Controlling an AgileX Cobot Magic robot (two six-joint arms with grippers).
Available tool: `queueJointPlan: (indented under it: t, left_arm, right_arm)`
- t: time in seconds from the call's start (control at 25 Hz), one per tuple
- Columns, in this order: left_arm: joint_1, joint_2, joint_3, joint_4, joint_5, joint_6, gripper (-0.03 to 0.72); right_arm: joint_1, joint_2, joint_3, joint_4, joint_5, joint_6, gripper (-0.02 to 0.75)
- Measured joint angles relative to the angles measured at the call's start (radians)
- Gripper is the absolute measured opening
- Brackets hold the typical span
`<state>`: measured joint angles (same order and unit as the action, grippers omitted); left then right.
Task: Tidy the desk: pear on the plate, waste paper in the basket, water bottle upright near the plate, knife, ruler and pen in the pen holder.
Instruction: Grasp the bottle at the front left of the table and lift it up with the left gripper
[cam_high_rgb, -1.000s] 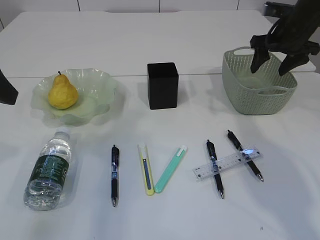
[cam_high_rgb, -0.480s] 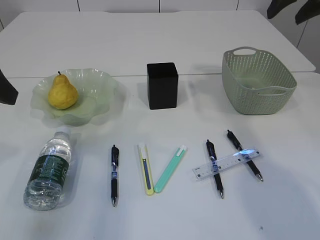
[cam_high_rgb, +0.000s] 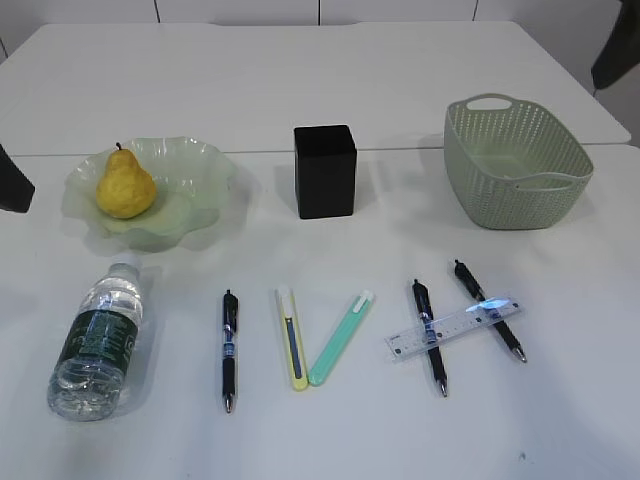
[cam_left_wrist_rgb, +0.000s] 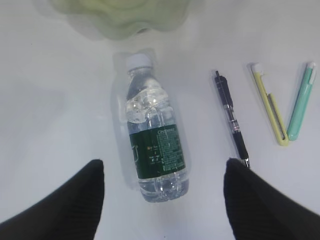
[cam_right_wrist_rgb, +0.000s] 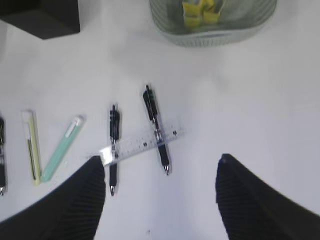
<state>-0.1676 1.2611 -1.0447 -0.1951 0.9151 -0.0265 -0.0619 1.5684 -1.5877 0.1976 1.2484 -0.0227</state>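
The pear (cam_high_rgb: 125, 187) is seated on the plate (cam_high_rgb: 205, 165); yellow waste paper (cam_right_wrist_rgb: 201, 11) is seen in the basket (cam_high_rgb: 520, 205). The water bottle (cam_left_wrist_rgb: 154, 135) lies flat, at 6 o'clock of the plate. Both pincers, left (cam_left_wrist_rgb: 162, 192) and right (cam_right_wrist_rgb: 160, 192), are held apart, empty, above the tabletop (cam_high_rgb: 400, 90). The ruler (cam_high_rgb: 455, 326) rests across two pens, well apart from the pen holder (cam_high_rgb: 325, 171).

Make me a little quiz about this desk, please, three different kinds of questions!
1. True or false: the water bottle stands upright.
2. What does the ruler lie across: A) two pens, B) the pear, C) the plate?
3. Fill in: the pear sits on the ____.

Key:
1. False; it lies on its side.
2. A.
3. Plate.
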Motion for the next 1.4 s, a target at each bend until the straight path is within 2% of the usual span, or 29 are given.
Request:
queueJointPlan:
  t: [0.36,0.64,0.8,1.04,1.16,1.32,1.4]
  left_arm:
    - [0.0,0.0,0.0,0.001,0.017,0.0,0.528]
    - [0.0,0.0,0.0,0.002,0.017,0.0,0.528]
    - [0.0,0.0,0.0,0.002,0.017,0.0,0.528]
    - [0.0,0.0,0.0,0.002,0.017,-0.011,0.528]
    - [0.0,0.002,0.0,0.015,0.013,-0.038,0.528]
    - [-0.01,0.036,0.0,0.1,0.023,-0.092,0.528]
    - [-0.037,0.064,0.0,0.156,0.04,-0.125,0.528]
  right_arm:
    - [0.0,-0.239,0.336,-0.023,0.0,0.003,0.51]
    - [0.0,-0.32,0.504,-0.042,-0.022,-0.014,0.51]
    - [0.018,-0.322,0.529,-0.048,-0.042,-0.039,0.51]
    - [0.177,-0.322,0.529,-0.076,-0.083,-0.031,0.51]
    - [0.214,-0.322,0.529,-0.101,-0.102,-0.014,0.51]
    - [0.218,-0.322,0.53,-0.127,-0.12,-0.008,0.51]
    - [0.218,-0.322,0.53,-0.128,-0.122,-0.008,0.51]
